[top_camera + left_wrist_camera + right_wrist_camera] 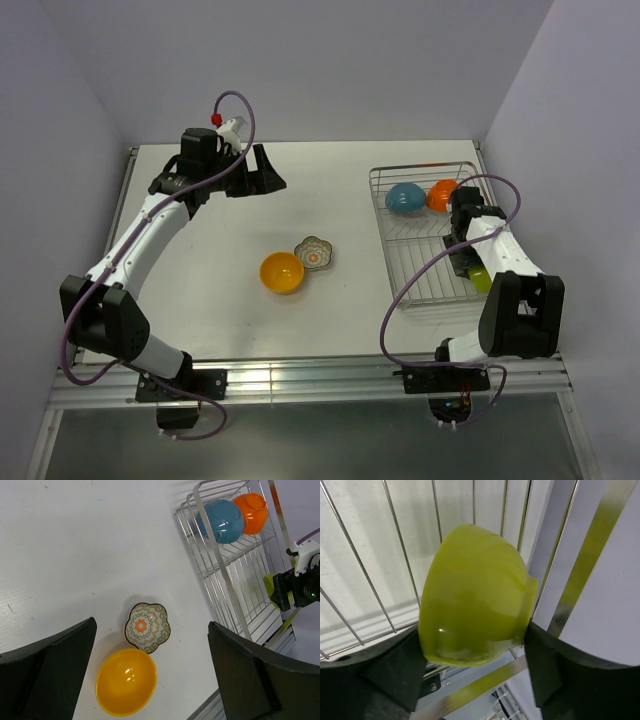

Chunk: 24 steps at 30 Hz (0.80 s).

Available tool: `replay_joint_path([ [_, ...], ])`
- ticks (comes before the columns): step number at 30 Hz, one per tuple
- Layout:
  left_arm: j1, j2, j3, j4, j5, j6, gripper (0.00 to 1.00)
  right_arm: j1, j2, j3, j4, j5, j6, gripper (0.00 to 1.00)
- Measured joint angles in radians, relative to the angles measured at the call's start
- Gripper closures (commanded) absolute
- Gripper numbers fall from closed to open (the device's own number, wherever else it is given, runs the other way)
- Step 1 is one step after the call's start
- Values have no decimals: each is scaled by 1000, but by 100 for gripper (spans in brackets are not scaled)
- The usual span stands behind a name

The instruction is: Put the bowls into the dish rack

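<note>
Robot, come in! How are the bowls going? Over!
Left gripper open. Right gripper releasing lime-green bowl, at dish rack. Blue bowl, orange bowl racked; yellow bowl, floral dish on table. Nothing blocking.

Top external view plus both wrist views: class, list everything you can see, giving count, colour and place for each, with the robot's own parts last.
blue bowl: one, blue, on its side at the far end of the rack
orange bowl: one, orange, in the rack beside the blue one
lime-green bowl: one, lime-green, tilted over the rack's near end, between the right fingers
yellow-orange bowl: one, yellow-orange, upright mid-table
floral dish: one, patterned, scalloped, beside the yellow-orange bowl
dish rack: one, silver wire, right side of table
table: one, white
left gripper: one, black, open, far left, holding nothing
right gripper: one, black, releasing the lime-green bowl
</note>
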Motion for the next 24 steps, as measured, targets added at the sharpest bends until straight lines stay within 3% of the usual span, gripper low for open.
replay_joint_path([
  [4, 1, 0, 0, 0, 0, 0, 1, 0, 8, 0, -5, -5, 13, 9],
  [6, 2, 0, -1, 1, 0, 0, 1, 0, 15, 0, -8, -9, 16, 0],
  [24, 8, 0, -16, 7, 0, 0, 0, 8, 35, 39, -72, -84, 53, 0],
])
